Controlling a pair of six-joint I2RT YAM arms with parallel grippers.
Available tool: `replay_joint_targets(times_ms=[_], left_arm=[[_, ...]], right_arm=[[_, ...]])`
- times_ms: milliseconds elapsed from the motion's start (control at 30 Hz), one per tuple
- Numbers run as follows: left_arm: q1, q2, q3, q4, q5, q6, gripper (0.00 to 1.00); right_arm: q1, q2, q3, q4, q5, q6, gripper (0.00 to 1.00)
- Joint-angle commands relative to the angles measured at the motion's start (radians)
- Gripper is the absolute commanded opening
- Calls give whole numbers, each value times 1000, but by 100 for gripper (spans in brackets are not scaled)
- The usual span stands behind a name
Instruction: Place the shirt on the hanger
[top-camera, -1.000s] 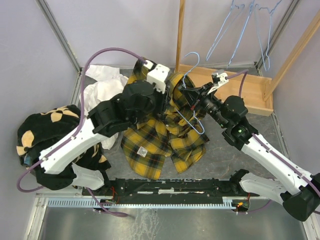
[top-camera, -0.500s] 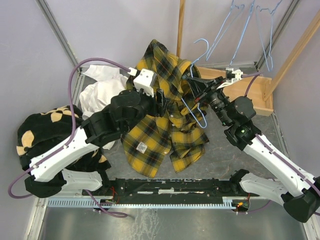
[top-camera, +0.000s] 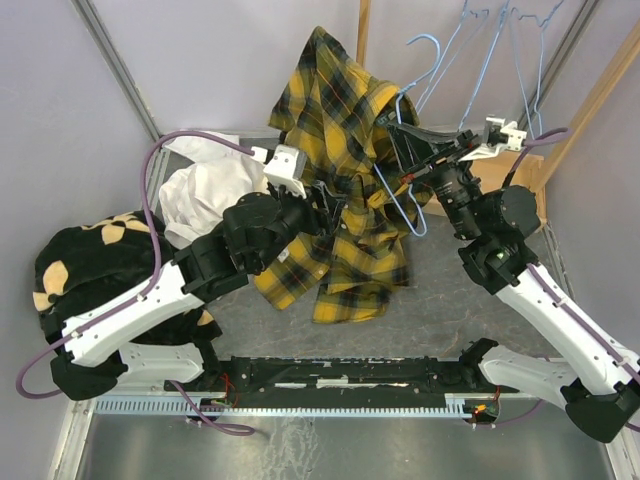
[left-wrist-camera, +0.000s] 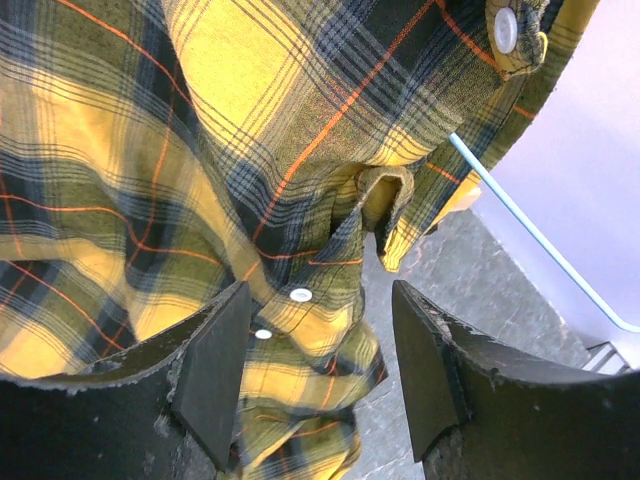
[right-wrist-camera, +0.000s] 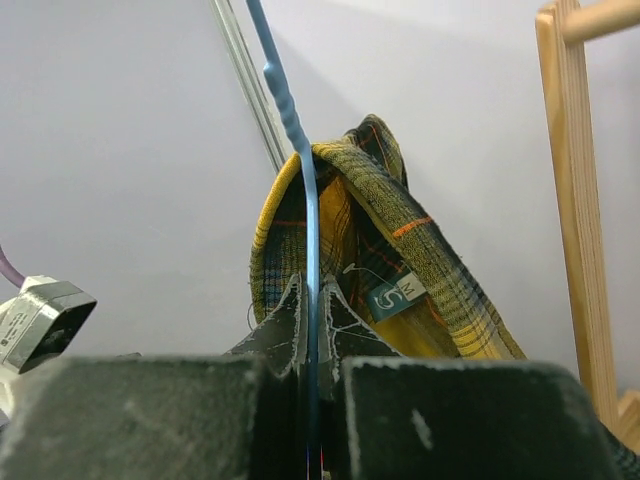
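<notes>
Above the tabletop (top-camera: 450, 290) in the top view, the shirt (top-camera: 335, 110) hangs raised at 12 o'clock, draped over the hanger (top-camera: 424, 38), the left hand (top-camera: 330, 200) at its front. Left wrist: that hand gapes wide, plaid showing ungripped between its fingers (left-wrist-camera: 210, 380). Right wrist: the right hand (right-wrist-camera: 312, 295) pinches the hanger wire.

The shirt (top-camera: 335, 110) is yellow-and-black plaid with thin orange lines; the hanger (right-wrist-camera: 311, 260) is light blue.
</notes>
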Motion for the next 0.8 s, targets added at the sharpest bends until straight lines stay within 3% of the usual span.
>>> replay_joint_targets(times_ms=[0, 133, 233, 500, 633, 767], left_arm=[[-5, -30, 18, 133, 29, -24, 65], [-5, -30, -11, 172, 44, -55, 65], [-5, -29, -23, 196, 63, -72, 66], [-5, -35, -25, 190, 100, -76, 64], [-5, -87, -9, 103, 112, 41, 65], [-5, -141, 38, -50, 129, 263, 74]], right_arm=[[-1, -18, 106, 142, -53, -34, 0], [-1, 0, 179, 95, -132, -19, 0], [-2, -13, 164, 98, -106, -12, 0], [-2, -10, 64, 276, -164, -40, 0], [-1, -34, -25, 369, -201, -73, 0], [-1, -82, -126, 428, -234, -67, 0]])
